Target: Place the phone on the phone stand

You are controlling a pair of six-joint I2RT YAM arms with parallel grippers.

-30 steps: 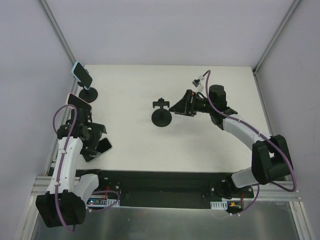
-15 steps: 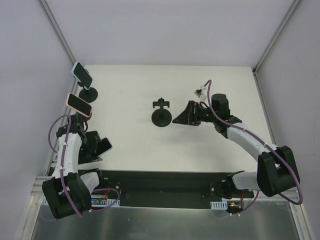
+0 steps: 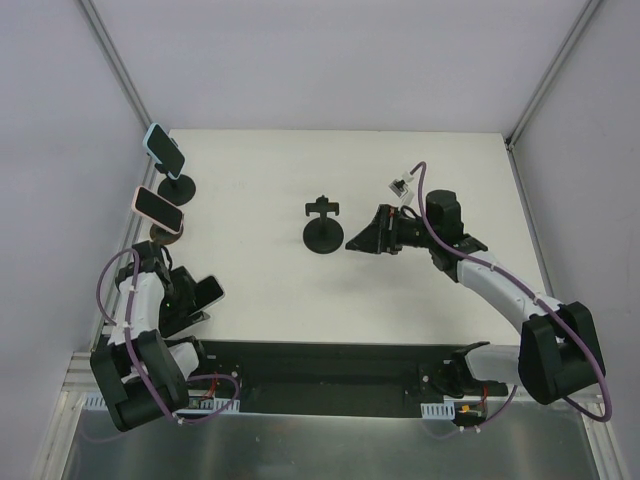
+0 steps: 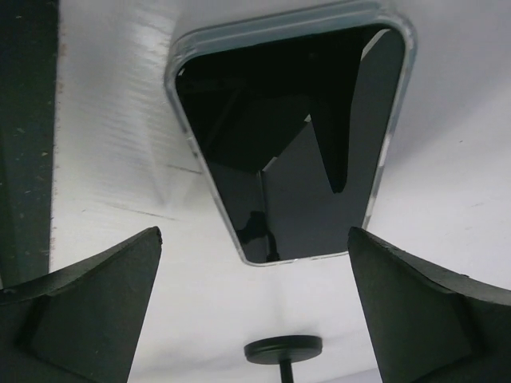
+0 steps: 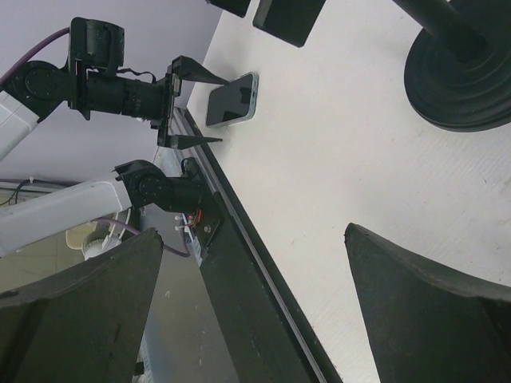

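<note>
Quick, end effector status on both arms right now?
Left end effector: open, empty; the phone lies flat just ahead of it.
Right end effector: open, empty.

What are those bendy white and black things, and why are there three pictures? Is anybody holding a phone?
Those are two robot arms bolted to a white table. Each ends in a two-finger pincer called a gripper. The big picture is taken from above. The other two come from small cameras on the wrists, so each shows its own dark fingers in the bottom corners. At the far left, a blue-cased phone and a pink-cased phone sit on stands. A third phone lies flat by the left gripper. An empty stand is in the middle, beside the right gripper. Both grippers are open and hold nothing.
</note>
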